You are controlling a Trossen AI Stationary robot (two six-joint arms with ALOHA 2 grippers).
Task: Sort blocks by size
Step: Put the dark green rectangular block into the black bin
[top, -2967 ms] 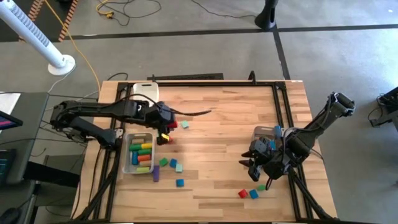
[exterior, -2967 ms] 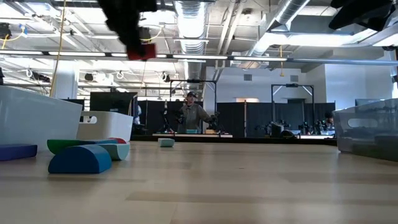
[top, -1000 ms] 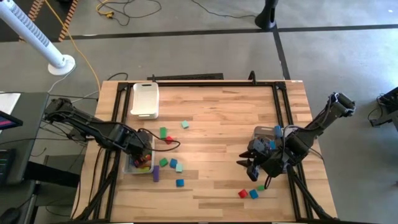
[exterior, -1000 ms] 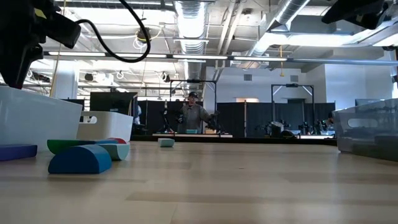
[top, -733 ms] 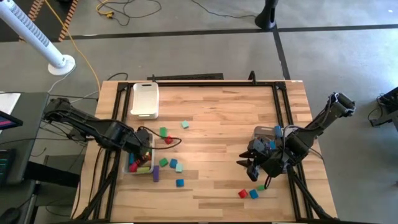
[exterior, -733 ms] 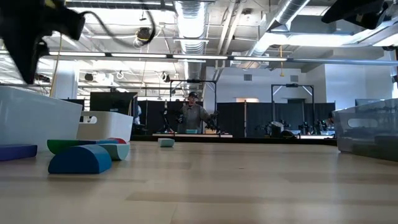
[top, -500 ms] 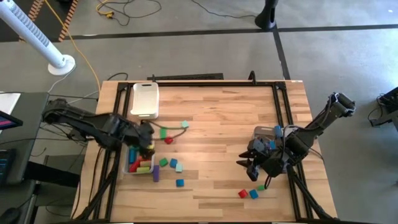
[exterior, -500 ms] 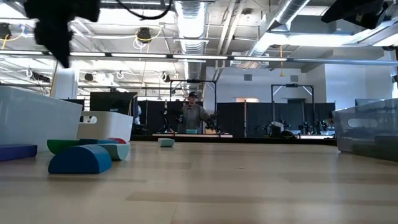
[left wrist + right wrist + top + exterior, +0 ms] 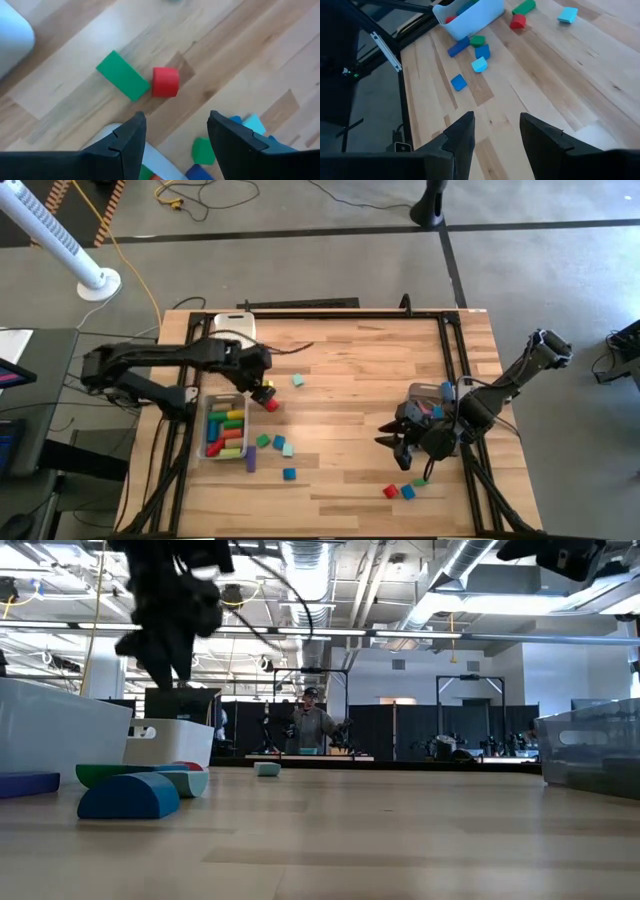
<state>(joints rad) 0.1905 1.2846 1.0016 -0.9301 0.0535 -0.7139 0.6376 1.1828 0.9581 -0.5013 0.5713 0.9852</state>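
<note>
Wooden table (image 9: 360,370), white tray (image 9: 232,327), clear bin (image 9: 208,425)

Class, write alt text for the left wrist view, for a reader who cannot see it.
The left gripper, its two dark fingers open and empty, hangs above a wooden table over a red block touching the end of a green block. More green and blue blocks lie nearby, and a clear bin's rim shows between the fingers.
</note>
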